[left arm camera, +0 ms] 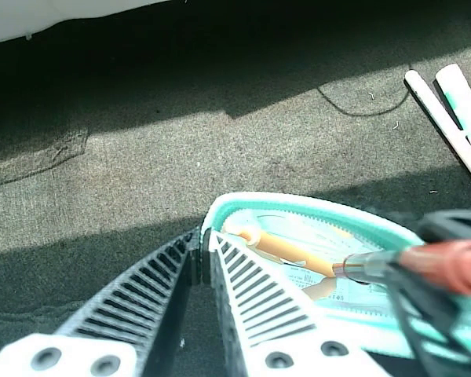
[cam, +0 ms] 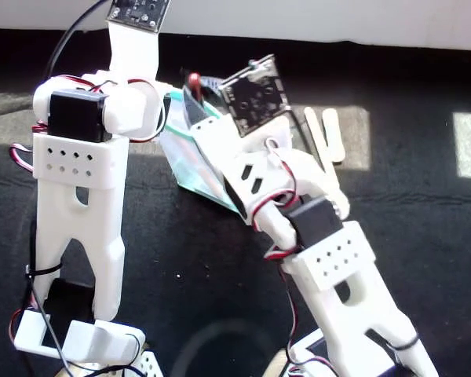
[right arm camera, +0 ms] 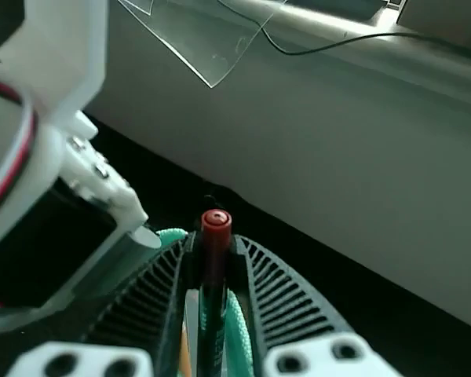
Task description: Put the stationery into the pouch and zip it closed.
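Observation:
A clear pouch (cam: 190, 161) with a teal zip edge (left arm camera: 298, 206) is held up off the dark mat. My left gripper (left arm camera: 202, 236) is shut on the pouch's teal rim at one end of its mouth. Inside the pouch lies an orange pencil (left arm camera: 286, 250). My right gripper (right arm camera: 214, 245) is shut on a pen with a red cap (right arm camera: 216, 224), upright over the pouch mouth, its lower end down between the teal edges (right arm camera: 237, 326). From above, the red cap (cam: 194, 79) shows just behind the pouch.
Two white markers (cam: 327, 133) lie on the mat (cam: 408, 204) to the right of the pouch, also seen as white markers (left arm camera: 447, 106) past the pouch. A white wall (right arm camera: 337, 157) stands behind the mat. The left arm's body (right arm camera: 47, 196) is close beside my right gripper.

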Robot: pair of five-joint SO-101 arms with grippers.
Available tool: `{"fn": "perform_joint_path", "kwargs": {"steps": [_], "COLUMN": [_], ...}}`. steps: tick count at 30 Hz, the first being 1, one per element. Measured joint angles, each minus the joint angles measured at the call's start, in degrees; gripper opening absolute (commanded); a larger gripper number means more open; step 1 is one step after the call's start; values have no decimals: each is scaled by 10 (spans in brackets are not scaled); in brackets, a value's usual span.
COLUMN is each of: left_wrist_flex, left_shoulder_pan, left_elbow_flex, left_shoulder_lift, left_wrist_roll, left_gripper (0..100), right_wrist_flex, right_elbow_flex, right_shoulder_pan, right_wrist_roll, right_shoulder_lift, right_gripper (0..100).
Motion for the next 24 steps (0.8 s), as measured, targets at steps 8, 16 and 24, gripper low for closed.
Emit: {"fn": "perform_joint_path", "kwargs": {"steps": [8, 16, 24], "left_wrist_flex": [0, 0, 0], "left_shoulder_pan": [0, 0, 0], "left_elbow_flex": [0, 0, 0], "left_shoulder_lift": [0, 0, 0], "left_wrist_roll": [0, 0, 0], "left_gripper": [10, 10, 10], "right_wrist_flex": [126, 200, 202], "right_elbow_flex": [-33, -142, -267], "right_shoulder_pan": [0, 25, 210], "right_wrist_roll": [0, 0, 0], "right_shoulder_lift": [11, 11, 11], "right_gripper": [298, 245, 98]}}
